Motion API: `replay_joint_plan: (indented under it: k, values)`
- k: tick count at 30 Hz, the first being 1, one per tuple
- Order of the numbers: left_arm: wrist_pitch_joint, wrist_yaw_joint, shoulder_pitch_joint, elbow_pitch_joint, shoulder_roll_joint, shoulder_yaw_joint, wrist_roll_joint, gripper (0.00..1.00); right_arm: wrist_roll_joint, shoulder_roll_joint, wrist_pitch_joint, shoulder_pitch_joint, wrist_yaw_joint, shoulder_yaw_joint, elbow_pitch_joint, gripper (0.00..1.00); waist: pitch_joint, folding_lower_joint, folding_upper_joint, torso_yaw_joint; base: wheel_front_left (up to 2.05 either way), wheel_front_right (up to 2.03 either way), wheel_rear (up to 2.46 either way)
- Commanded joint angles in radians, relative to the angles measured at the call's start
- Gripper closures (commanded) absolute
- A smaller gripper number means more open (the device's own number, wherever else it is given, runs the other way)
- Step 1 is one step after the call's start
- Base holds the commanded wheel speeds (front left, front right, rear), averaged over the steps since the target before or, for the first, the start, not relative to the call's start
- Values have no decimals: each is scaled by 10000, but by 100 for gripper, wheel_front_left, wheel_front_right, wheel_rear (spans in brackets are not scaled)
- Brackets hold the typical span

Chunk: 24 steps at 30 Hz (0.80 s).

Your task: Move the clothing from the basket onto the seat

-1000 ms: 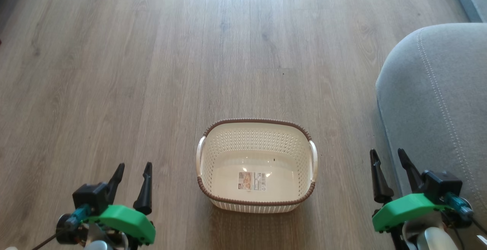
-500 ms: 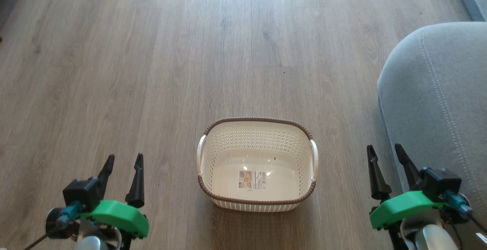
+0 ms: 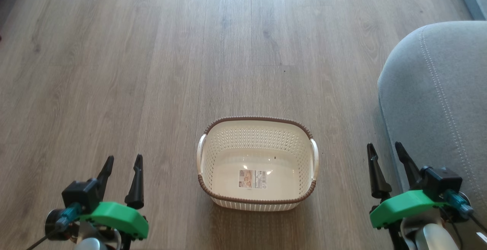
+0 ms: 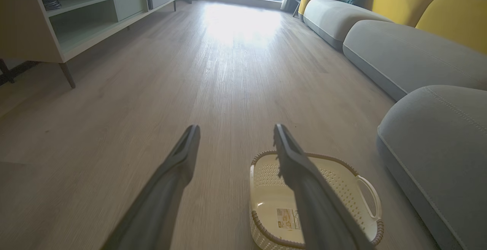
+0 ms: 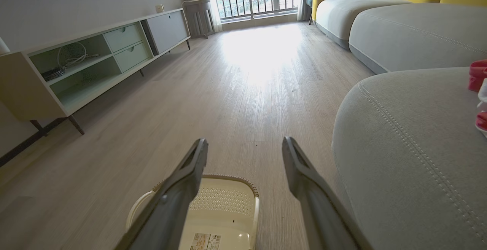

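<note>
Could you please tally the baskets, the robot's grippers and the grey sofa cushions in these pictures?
Baskets: 1, the basket
Grippers: 2, the left gripper and the right gripper, both open
Grey cushions: 3, the seat, the middle cushion, the far cushion
Total: 6

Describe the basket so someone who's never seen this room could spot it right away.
Start at the big grey seat on the right of the wooden floor. Just left of it, standing apart on the floor, is the basket. It is cream-white perforated plastic with a brown woven-look rim and a label sticker on its bottom.
</note>
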Motion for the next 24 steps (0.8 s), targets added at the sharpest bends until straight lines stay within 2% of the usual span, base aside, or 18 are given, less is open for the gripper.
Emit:
replay_joint_plan:
  k: [1,6,7,10,24]
  values:
    - [-95,-13,-252,-383,40,393,80,0,66,-1,-93,-248,-4,244,-354,0,1,0,0,6,0,0,0]
    - [-95,-13,-225,-380,40,263,-160,0,91,-1,-93,-249,-4,245,-318,0,-10,0,0,26,0,0,0]
    - [3,2,4,11,-11,-47,-131,100,16,0,2,1,0,8,38,100,-8,0,0,24,0,0,0]
    - [62,2,168,474,-40,-57,-131,100,26,10,24,146,0,29,516,100,-8,0,0,23,0,0,0]
    - [503,0,63,335,-31,48,-1827,100,1712,8,464,38,0,-77,383,100,-27,0,0,-41,0,0,0]
